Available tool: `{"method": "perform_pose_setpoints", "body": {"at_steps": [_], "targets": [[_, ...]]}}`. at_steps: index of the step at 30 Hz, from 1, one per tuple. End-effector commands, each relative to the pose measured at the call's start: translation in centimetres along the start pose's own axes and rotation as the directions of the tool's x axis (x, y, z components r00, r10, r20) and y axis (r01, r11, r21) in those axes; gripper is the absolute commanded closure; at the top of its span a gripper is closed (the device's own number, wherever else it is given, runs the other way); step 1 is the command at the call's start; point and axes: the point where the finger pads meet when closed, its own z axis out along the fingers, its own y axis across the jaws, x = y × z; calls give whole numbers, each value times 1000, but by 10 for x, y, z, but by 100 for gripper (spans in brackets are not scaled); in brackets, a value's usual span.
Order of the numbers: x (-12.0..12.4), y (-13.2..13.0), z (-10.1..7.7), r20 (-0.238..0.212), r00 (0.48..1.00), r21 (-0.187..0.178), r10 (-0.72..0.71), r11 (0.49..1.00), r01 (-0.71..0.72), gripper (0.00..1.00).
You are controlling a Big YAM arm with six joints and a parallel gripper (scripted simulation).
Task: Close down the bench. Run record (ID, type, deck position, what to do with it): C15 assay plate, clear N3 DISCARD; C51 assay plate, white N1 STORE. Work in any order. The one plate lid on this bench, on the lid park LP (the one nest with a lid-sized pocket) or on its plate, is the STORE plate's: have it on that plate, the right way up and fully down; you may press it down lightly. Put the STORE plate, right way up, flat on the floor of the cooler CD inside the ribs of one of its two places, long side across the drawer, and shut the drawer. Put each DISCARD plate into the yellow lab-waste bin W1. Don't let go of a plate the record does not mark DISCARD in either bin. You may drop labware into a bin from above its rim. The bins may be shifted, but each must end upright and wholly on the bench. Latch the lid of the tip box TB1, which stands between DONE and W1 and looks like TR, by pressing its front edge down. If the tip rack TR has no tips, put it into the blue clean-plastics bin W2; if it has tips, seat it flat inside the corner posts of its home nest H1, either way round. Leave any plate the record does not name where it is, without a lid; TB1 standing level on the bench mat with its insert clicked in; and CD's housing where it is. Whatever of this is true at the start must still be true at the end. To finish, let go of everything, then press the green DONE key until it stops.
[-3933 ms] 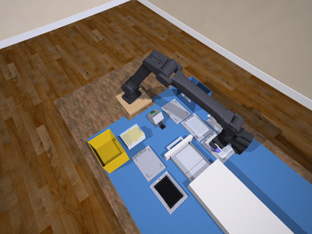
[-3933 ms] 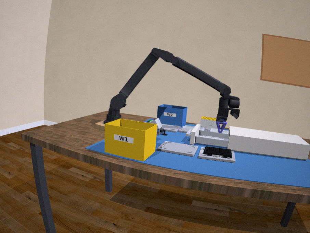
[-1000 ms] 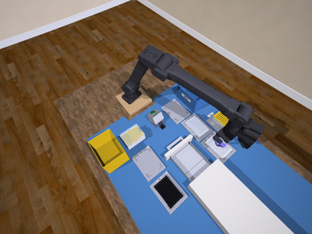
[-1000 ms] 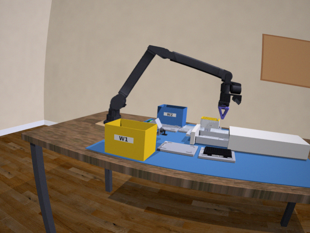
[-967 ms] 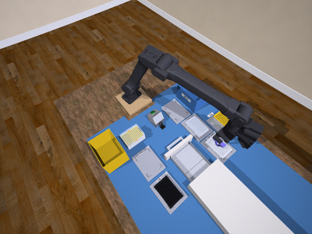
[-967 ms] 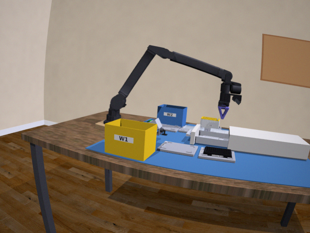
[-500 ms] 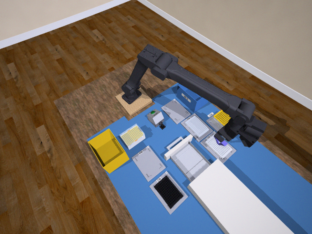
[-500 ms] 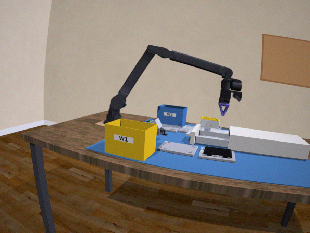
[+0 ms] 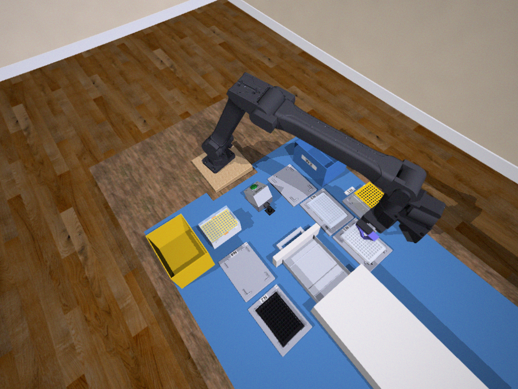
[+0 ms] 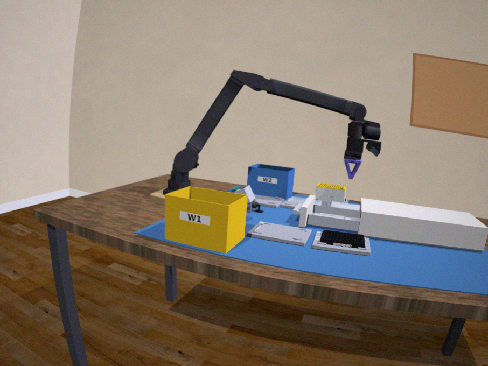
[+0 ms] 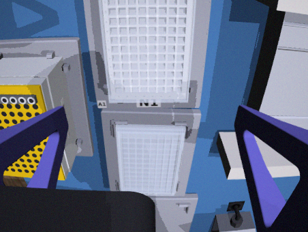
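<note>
My gripper (image 9: 367, 232) is open and empty, well above the white plate (image 9: 363, 245) on nest N1; it also shows in the side view (image 10: 351, 170). In the wrist view the fingers frame the white plate (image 11: 147, 36), which seems to carry a clear lid. The clear plate (image 11: 150, 159) (image 9: 326, 207) lies on N3. The lid park (image 9: 291, 184) looks empty. The cooler drawer (image 9: 314, 264) stands open in front of its white housing (image 9: 393, 330). The tip rack (image 9: 368, 193) with a yellow top stands at H1. The tip box TB1 (image 9: 219, 226) stands beside the yellow bin W1 (image 9: 179, 249).
The blue bin W2 (image 9: 315, 161) is at the back. The green DONE key (image 9: 254, 187) sits on its grey box. A black plate (image 9: 279, 317) lies on N2, and nest N4 (image 9: 246, 270) is bare.
</note>
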Motion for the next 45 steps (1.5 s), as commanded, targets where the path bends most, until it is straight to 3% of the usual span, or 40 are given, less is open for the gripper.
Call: {"method": "perform_pose_setpoints", "body": {"at_steps": [1, 32, 33, 36, 37, 45], "targets": [[-3, 9, -13, 21, 1000, -8, -4, 1000, 5, 0], [-3, 9, -13, 21, 1000, -8, -4, 1000, 5, 0], [-14, 15, -22, 45, 999, -17, 0, 1000, 0, 0], [-14, 15, -22, 45, 999, -16, -2, 1000, 2, 0], [-1, 12, -4, 2, 1000, -2, -12, 1000, 12, 0], [-2, 10, -4, 4, 1000, -3, -9, 1000, 9, 0]]}}
